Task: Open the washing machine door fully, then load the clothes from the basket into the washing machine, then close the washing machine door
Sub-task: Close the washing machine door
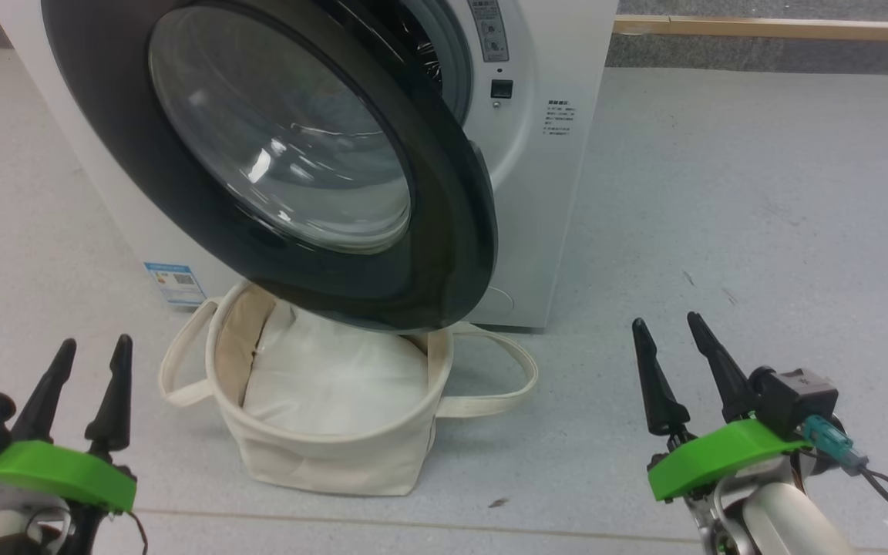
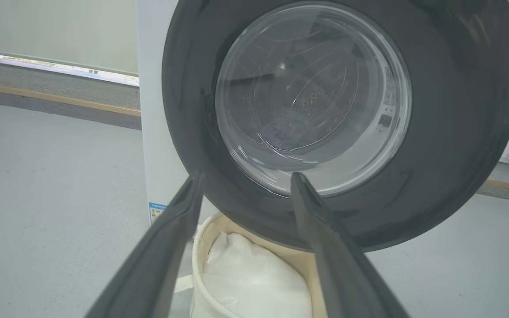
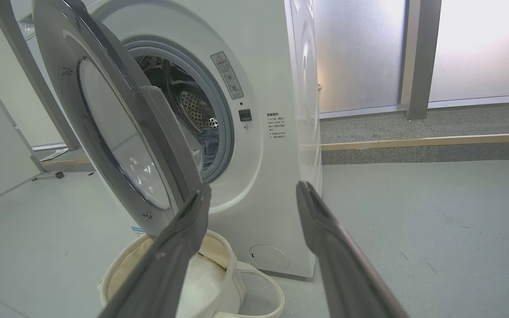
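So, closest to the camera, the left gripper [image 1: 95,343] and right gripper [image 1: 665,321] hang low at either side, both with fingers spread wide and nothing between them. Next up, between the two, the basket [image 1: 321,455] sits on the grey floor [image 1: 721,231] just in front of the washing machine [image 1: 544,193], with plain white padding [image 1: 336,378] filling it. The washing machine door [image 1: 444,231] is swung partway open, its black rim hanging right over the basket's back edge. Behind it, the steel drum [image 3: 192,106] shows through the gap, and low inside there's something bluish that looks like the clothes [image 3: 210,148], though it's hard to tell.
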Tool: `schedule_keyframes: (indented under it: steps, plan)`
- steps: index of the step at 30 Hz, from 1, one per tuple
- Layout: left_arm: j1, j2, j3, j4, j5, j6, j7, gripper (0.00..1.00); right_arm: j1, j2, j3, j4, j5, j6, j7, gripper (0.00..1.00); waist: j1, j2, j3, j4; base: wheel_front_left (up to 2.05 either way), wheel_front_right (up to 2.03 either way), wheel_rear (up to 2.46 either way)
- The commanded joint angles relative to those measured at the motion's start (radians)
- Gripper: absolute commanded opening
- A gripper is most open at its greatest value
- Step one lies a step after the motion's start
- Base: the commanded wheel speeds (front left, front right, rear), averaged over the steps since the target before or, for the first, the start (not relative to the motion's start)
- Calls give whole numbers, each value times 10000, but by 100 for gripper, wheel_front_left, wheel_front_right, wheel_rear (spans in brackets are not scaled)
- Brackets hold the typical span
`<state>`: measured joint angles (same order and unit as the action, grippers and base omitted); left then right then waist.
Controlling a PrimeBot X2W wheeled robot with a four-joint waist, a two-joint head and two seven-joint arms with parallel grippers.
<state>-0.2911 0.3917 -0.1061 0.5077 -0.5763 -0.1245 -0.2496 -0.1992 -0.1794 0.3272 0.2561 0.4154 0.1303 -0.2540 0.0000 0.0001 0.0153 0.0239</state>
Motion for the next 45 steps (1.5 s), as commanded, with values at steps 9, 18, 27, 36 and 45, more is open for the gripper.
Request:
schedule_keyframes:
  steps: [9,18,27,36,45]
  plan:
    - [-224,-204,1004,-506,736,-57,-120,100,-120,-112,65,-285,-1,4,-78,100,0,-1,-37,9,0,0,0]
    - [-134,-233,1014,-587,763,-60,-121,100,-133,-113,102,-281,50,4,-78,100,0,-1,-54,54,0,0,0]
    - [-189,-266,1068,-665,760,-60,-121,100,-398,-255,549,-94,-198,4,-78,0,0,-1,-105,333,0,0,0]
    - [-485,-269,730,-639,711,-61,-122,100,-1836,74,2089,858,-138,4,-78,0,0,-1,-31,1347,0,0,0]
    - [-749,-319,421,-559,419,-61,-122,100,-3577,215,2328,3146,207,4,-78,0,0,-1,233,2557,0,0,0]
